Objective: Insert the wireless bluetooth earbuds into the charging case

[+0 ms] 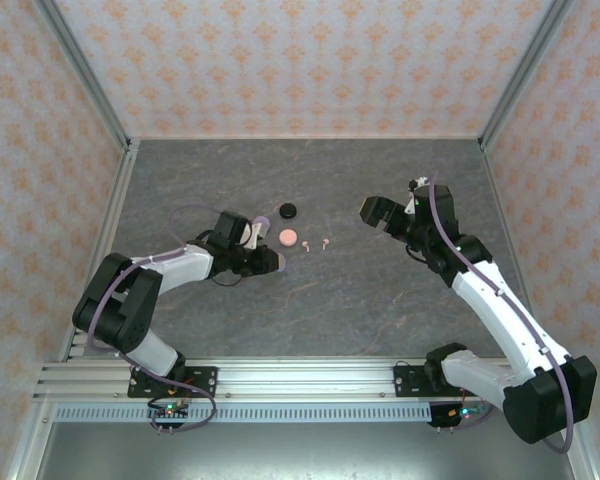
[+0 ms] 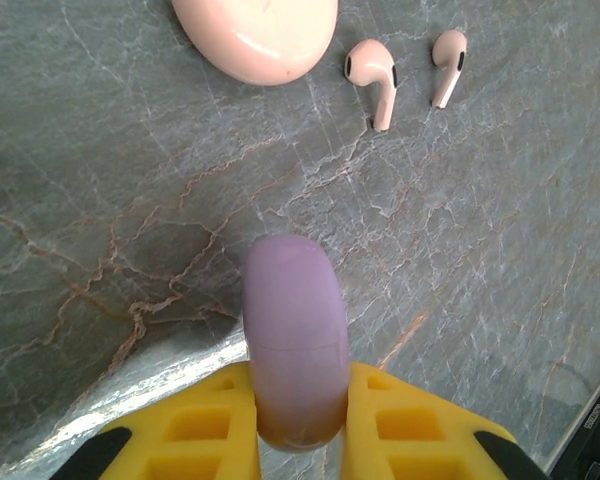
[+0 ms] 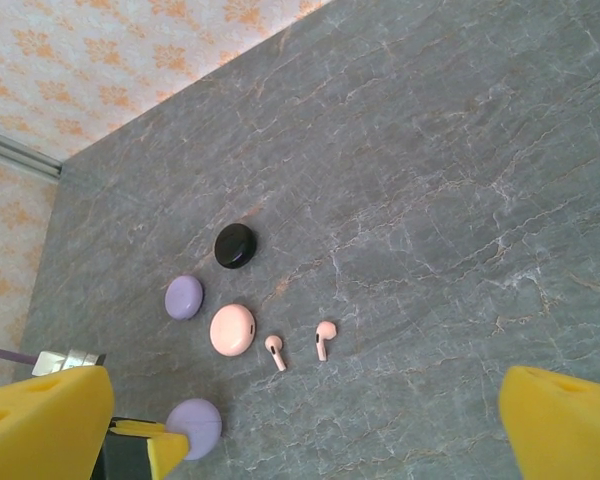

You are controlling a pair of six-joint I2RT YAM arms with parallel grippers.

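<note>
Two pink earbuds lie loose on the grey table, just right of a closed pink charging case. From above the earbuds and the pink case sit mid-table. My left gripper is shut on a closed lavender case, held on edge between its yellow fingers, low over the table and short of the pink case. Over the table's right half my right gripper hangs open and holds nothing; the earbuds are some way below it.
A black case and a second lavender case lie beyond the pink case. Patterned walls close in the table on three sides. Bare grey surface stretches to the right of the earbuds.
</note>
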